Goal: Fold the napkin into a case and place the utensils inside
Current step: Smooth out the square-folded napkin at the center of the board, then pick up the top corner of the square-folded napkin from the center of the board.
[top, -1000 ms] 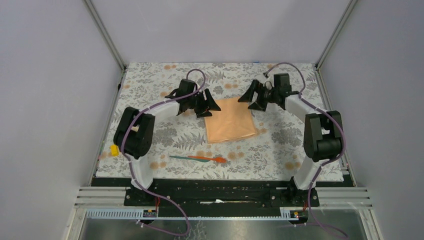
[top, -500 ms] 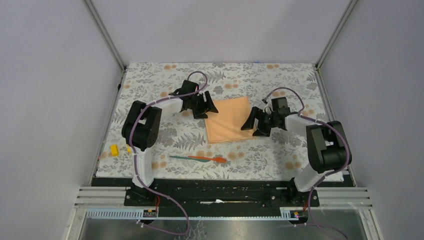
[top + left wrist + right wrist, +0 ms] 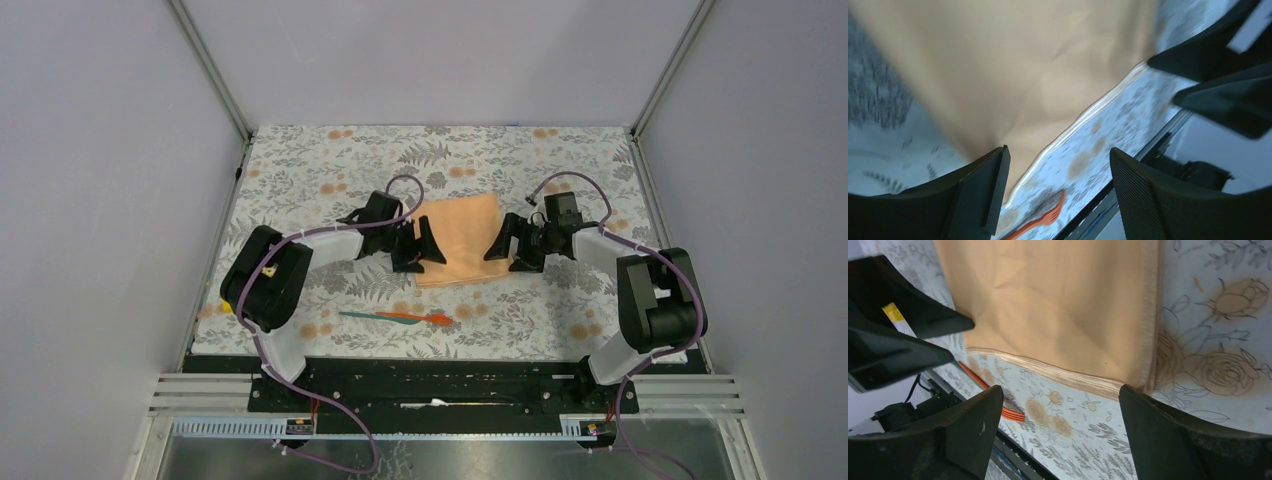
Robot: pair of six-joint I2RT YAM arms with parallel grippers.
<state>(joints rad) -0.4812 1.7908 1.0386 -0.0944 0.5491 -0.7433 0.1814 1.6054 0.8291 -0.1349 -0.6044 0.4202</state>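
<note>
The napkin (image 3: 458, 238) lay flat mid-table on the grey floral tablecloth (image 3: 300, 170): a peach-orange squarish cloth, smooth, with only faint creases. The left gripper (image 3: 418, 245) hung over its left edge and the right gripper (image 3: 505, 240) over its right. Both had their fingers spread wide with nothing between them. Overhead showed the utensils (image 3: 395, 316) whole, thin teal and orange-red pieces lying partly side by side, well apart from the cloth on the near side. The right wrist view added a pale hemmed border and layered edges at the near corner, in matte fabric. The left wrist view was blurred, but it showed the dotted black pad on one finger and the orange-red piece's end.
</note>
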